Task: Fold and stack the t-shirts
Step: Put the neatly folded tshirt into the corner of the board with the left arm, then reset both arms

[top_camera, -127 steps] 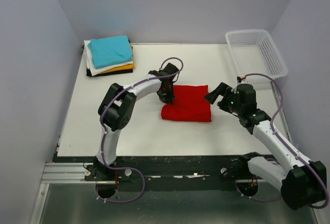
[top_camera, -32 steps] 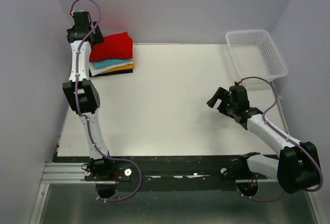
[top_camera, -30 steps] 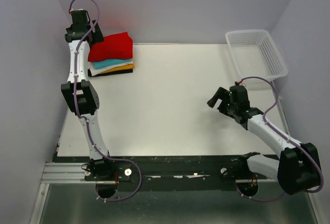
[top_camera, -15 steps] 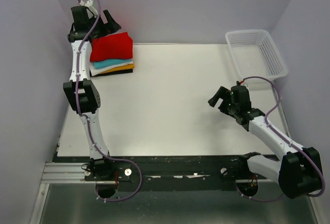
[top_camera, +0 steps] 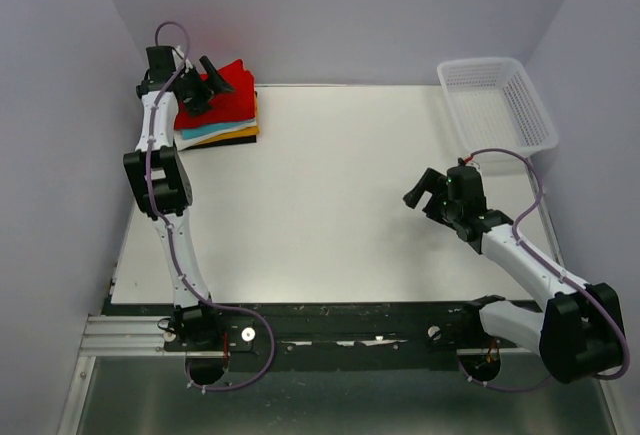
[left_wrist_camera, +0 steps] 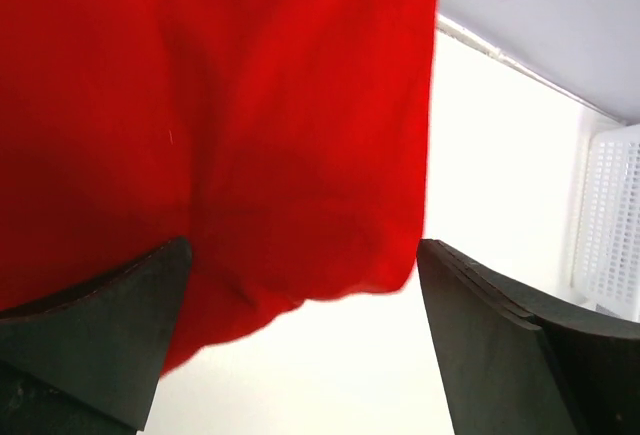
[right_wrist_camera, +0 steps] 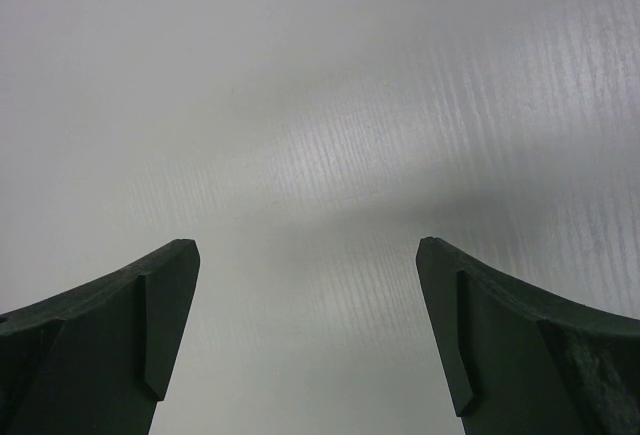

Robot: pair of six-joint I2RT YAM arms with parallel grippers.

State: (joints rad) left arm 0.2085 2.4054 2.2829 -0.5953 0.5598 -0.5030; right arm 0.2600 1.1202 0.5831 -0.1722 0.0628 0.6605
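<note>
A folded red t-shirt point(top_camera: 238, 90) tops the stack of t-shirts point(top_camera: 225, 132) in the table's back left corner; teal and orange edges show below it. My left gripper point(top_camera: 205, 83) hovers open over the red shirt's left part. In the left wrist view the red t-shirt point(left_wrist_camera: 220, 125) fills the upper left, and the left gripper point(left_wrist_camera: 302, 247) holds nothing between its dark fingertips point(left_wrist_camera: 150, 295). My right gripper point(top_camera: 411, 195) stands open over bare table at the right. Only the white surface shows between the right gripper point(right_wrist_camera: 305, 247) jaws.
A white lattice basket point(top_camera: 530, 105) stands at the back right corner, and the basket point(left_wrist_camera: 612, 215) also shows at the right edge of the left wrist view. The back wall runs close behind the stack. The white table point(top_camera: 330, 205) spreads between the arms.
The left gripper has swung from the wall side of the stack to the right and down over the red shirt, which lies on the stack. The right arm has barely moved.
</note>
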